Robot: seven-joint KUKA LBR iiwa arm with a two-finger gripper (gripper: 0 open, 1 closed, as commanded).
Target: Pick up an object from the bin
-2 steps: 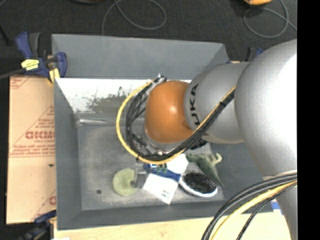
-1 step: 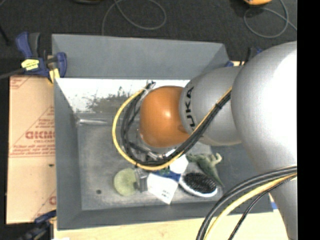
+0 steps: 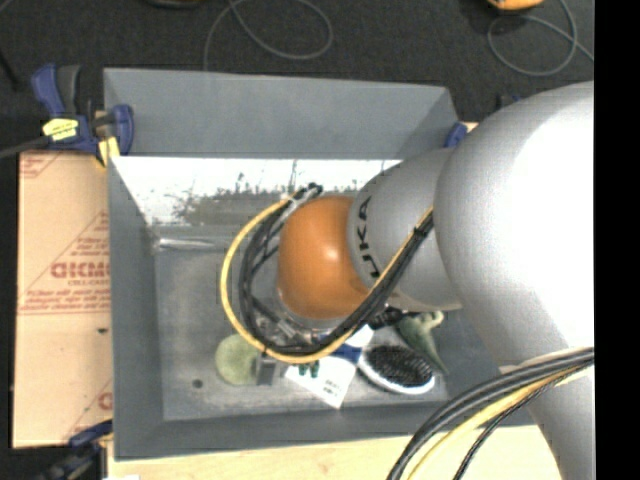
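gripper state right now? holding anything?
Gripper: cannot be told, the arm's orange cover sits over it. It is down at the front of the bin, beside a pale green round thing and a white-and-blue card.

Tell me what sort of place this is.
Likely a robotics lab's grasp-testing cell: a silver robot arm reaches into a grey metal bin of loose oddments, such as a black hairbrush, and cables loop across the dark floor.
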